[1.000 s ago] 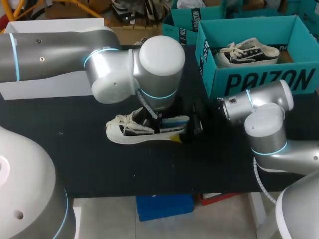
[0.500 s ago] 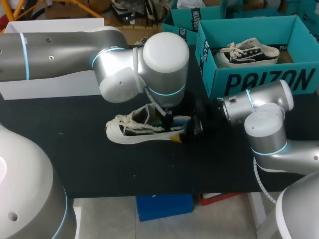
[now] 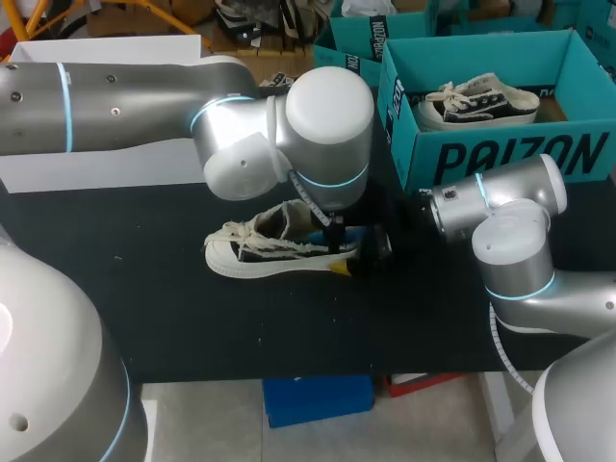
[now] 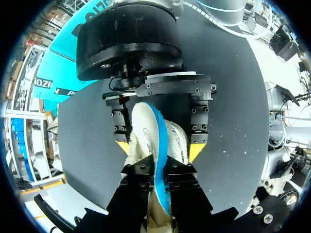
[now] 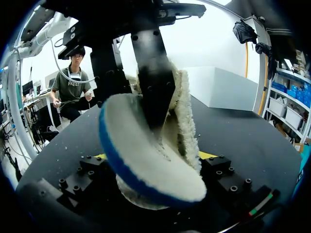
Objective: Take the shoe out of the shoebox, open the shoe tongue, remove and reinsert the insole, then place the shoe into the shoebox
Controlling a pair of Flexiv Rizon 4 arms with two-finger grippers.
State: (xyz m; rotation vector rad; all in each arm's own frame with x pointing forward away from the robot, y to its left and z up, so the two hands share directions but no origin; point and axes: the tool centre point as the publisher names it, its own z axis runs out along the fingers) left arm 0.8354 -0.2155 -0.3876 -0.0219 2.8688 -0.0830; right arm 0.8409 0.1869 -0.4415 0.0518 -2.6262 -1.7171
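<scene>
Left of the shoebox point(image 3: 500, 159), on the table point(image 3: 144, 289), the shoe point(image 3: 255, 252) sits with my right jaws clamped on its heel. My left jaws pinch the insole point(image 4: 143, 136), which I judge light and floppy, best held at its heel end.

Head view being lit evenly from overhead, pretty bright. Glare being thrown off left arm point(image 3: 332, 101) shell. Soft shadow being cast under shoe point(image 3: 250, 255) onto dark table point(image 3: 144, 308). Right wrist view being blown out by bright backdrop behind insole point(image 5: 146, 155).
</scene>
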